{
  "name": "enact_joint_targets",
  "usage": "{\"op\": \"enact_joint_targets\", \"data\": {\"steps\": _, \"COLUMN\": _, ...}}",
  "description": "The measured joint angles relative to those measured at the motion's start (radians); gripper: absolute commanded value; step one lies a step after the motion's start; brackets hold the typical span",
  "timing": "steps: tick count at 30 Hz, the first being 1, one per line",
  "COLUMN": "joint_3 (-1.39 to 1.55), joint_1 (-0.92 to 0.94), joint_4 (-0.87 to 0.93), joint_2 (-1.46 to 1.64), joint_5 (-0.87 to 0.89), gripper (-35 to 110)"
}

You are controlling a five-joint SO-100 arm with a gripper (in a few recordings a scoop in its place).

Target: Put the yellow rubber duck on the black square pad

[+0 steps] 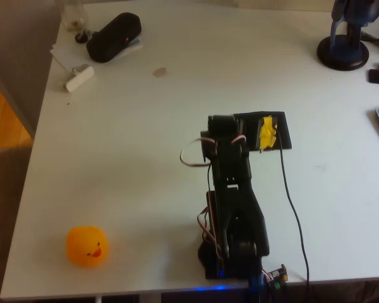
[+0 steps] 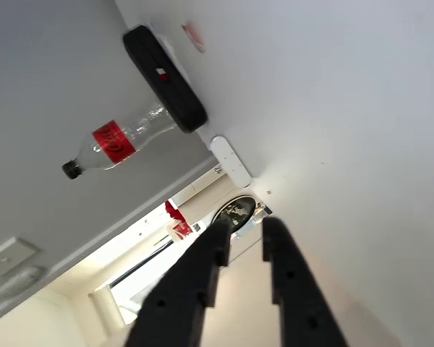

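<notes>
Down at the white surface's (image 1: 145,158) near-left corner sits the rounded yellow-orange rubber duck (image 1: 86,245), orange-red beak showing, while the gripper's (image 2: 244,233) jaws stand slightly apart, empty.

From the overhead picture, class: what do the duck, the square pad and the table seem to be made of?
Yellow rubber duck: probably soft rubber or vinyl, with a smooth, slightly glossy orange-yellow skin and rounded moulded form. Black square pad: thin, flat, matte; foam, rubber or fabric, hard to tell. Table: smooth white laminate or painted board, evenly reflective.
</notes>
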Motion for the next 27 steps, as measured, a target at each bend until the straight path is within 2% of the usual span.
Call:
{"op": "enact_joint_targets", "data": {"steps": 14, "joint_3": -0.523, "joint_1": 0.000, "joint_4": 0.000, "joint_2": -0.388, "joint_5": -0.002, "gripper": 5}}
{"op": "enact_joint_targets", "data": {"steps": 27, "joint_3": -0.799, "joint_1": -0.003, "joint_4": 0.000, "joint_2": -0.672, "joint_5": -0.002, "gripper": 5}}
